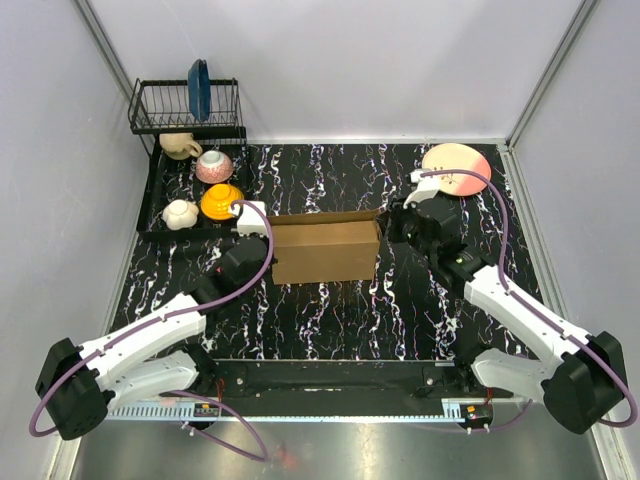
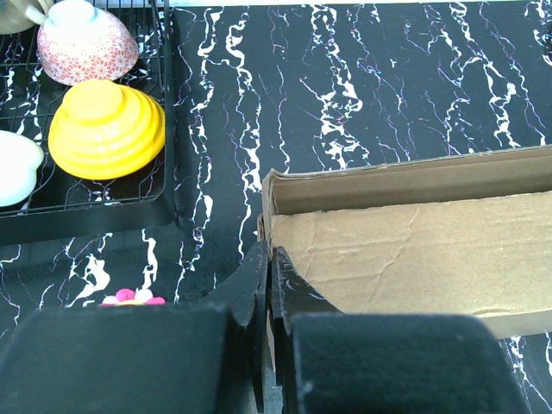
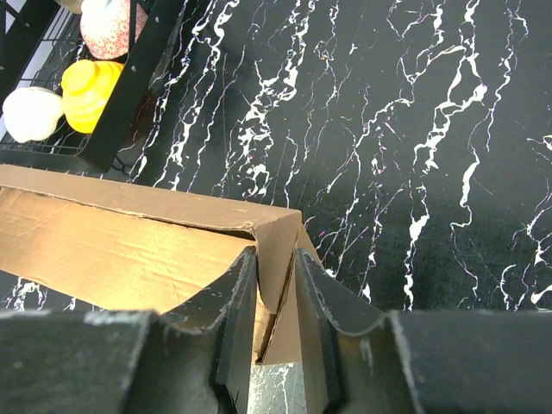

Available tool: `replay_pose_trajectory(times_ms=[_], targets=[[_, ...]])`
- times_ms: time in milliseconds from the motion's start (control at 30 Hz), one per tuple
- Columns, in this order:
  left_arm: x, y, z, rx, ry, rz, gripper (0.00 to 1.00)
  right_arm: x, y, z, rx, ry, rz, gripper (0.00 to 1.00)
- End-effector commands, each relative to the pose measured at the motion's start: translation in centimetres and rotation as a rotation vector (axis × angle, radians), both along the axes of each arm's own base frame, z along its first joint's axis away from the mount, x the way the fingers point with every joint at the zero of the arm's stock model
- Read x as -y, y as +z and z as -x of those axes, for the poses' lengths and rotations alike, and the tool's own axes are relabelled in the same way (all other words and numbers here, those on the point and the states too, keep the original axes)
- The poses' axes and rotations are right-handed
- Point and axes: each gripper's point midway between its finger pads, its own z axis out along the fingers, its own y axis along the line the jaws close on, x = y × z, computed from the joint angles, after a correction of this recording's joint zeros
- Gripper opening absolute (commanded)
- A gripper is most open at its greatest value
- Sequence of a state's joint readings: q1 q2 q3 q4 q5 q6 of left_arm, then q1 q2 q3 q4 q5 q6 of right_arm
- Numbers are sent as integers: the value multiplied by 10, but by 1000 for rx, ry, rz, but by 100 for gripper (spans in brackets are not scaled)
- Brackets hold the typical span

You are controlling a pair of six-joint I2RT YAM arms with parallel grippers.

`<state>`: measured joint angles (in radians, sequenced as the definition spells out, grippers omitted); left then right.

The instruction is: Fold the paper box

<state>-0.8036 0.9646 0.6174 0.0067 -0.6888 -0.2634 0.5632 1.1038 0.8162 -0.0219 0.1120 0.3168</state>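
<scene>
The paper box is plain brown cardboard, lying lengthwise in the middle of the black marbled table. Its long back wall stands up, and the top panel lies flat. My left gripper is at the box's left end. In the left wrist view its jaws are pinched shut on the thin left end wall. My right gripper is at the right end. In the right wrist view its fingers are closing on the doubled corner flap.
A black tray at the back left holds a yellow bowl, a pink floral bowl and a white cup. A wire rack behind it holds a blue plate. A pink plate lies at the back right.
</scene>
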Motion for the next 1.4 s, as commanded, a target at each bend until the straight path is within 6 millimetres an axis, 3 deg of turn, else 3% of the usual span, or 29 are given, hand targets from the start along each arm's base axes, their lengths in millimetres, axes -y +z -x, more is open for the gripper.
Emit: replay_pose_trajectory(times_ms=[0, 100, 267, 467, 700, 1367], targets=[[-1, -25, 7, -82, -35, -77, 0, -7, 26, -11, 79, 3, -28, 29], [-1, -25, 7, -83, -37, -80, 0, -9, 25, -12, 79, 9, -32, 25], [-1, -27, 7, -88, -38, -76, 0, -9, 24, -11, 82, 11, -30, 0], [1, -32, 9, -102, -37, -55, 0, -4, 13, -2, 55, 1, -40, 0], [1, -40, 12, -115, -26, -18, 0, 5, -25, 17, -21, -5, -36, 0], [11, -74, 21, -185, -26, 103, 0, 13, -93, 48, -155, 4, -22, 0]])
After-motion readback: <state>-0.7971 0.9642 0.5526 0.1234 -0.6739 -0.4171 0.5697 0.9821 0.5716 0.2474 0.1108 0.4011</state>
